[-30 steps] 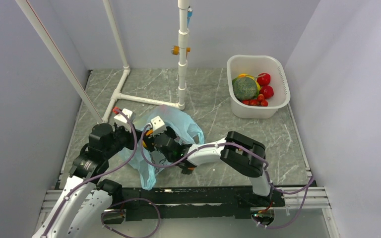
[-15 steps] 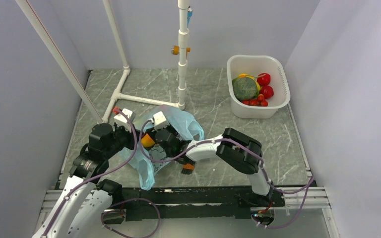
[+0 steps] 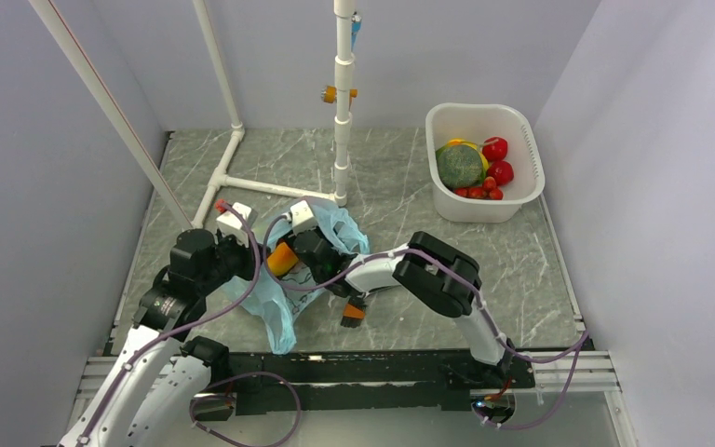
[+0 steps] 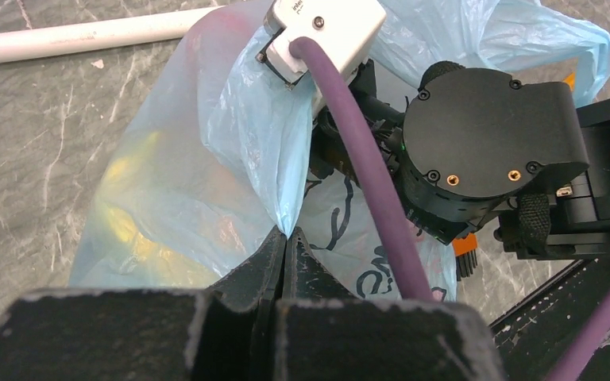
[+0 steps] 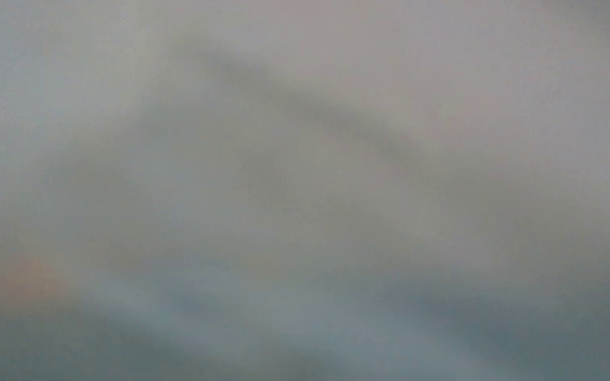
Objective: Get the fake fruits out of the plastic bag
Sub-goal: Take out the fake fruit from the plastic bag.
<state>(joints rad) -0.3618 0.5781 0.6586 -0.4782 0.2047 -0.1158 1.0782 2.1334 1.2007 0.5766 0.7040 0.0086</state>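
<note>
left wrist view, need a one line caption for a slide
Left gripper shut on a fold of the light-blue plastic bag, the right arm's black wrist close against it.

Both arms paired black joint housings with white link shells. The left arm (image 3: 163, 321) had white lower links dotted with small dark holes and a round black motor casing above them. The right arm (image 3: 439, 279) had a blocky black elbow and a smooth white forearm. A thick purple cable (image 4: 365, 159) ran along each arm into a white camera box (image 4: 330, 28) marked with small dark lettering. The right wrist housing (image 4: 492, 127) was rounded and black, with dark socket screws and two brass-coloured screws (image 4: 453, 179). The left gripper (image 4: 286, 238) had matt black fingers (image 4: 254, 274) with scuffed, greyish edges. An orange-and-black knurled piece (image 3: 353, 314) lay on the table by the right arm.
</note>
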